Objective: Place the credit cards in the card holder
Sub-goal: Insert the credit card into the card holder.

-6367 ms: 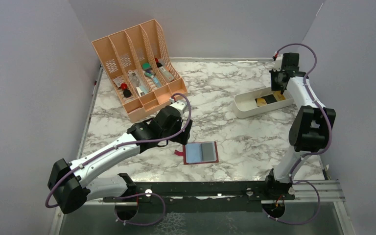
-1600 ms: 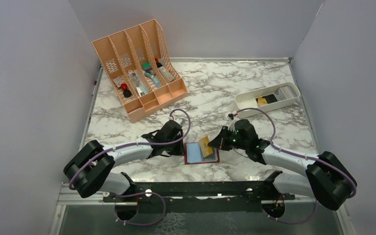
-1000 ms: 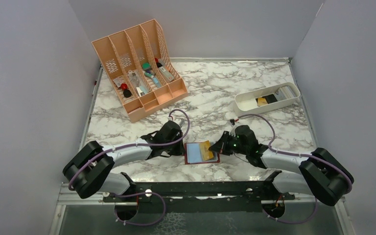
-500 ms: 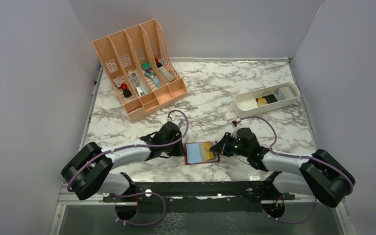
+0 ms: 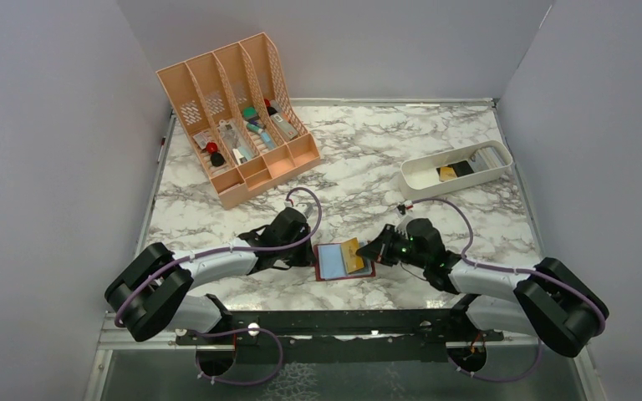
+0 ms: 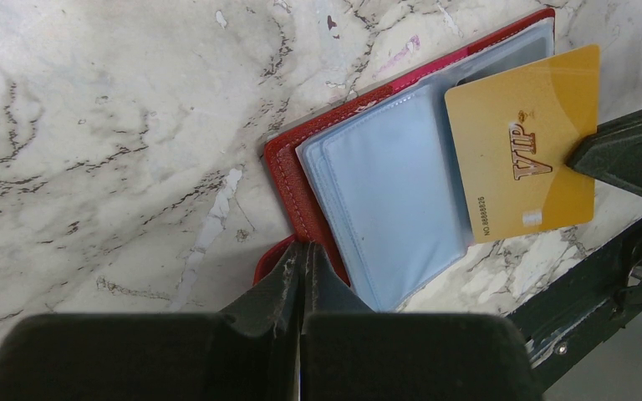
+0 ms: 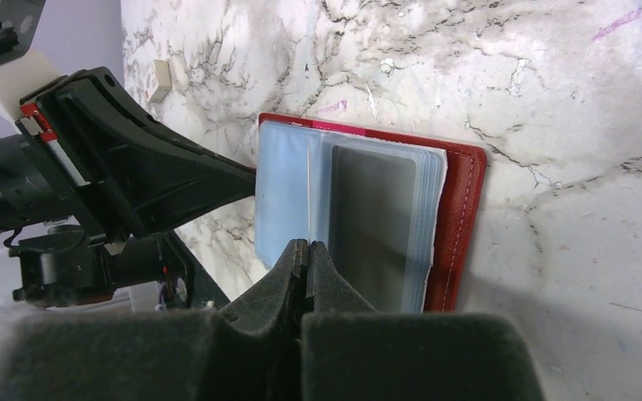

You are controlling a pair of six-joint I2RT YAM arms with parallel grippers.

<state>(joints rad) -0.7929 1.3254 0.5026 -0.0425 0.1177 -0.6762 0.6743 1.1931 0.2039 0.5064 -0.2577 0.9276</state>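
One gold card (image 6: 522, 154), face reading VIP, is at the card holder (image 6: 288, 180). Right gripper (image 7: 308, 247) has its jaws pinched on the card's right edge. The card's left edge overlaps the holder's clear sleeves. Can't tell if that edge is inside a pocket or just lying on top.

Holder lies open on the marble table (image 5: 368, 150), front centre, between the two arms, with the red cover down and the sleeves up. One sleeve shows what looks like a dark card (image 7: 376, 217) behind the plastic.

Left gripper (image 6: 301, 251) has its jaws pressed together, tips at the holder's left red edge. Pinching it or just pinning it, can't tell. Both arms are low, reaching in from opposite sides.

White tray (image 5: 435, 189) sits well apart at right rear with more cards (image 5: 460, 170) in it: one gold, one dark, a greyish stack. Peach organizer (image 5: 259, 171) is at left rear, its slots holding small items.
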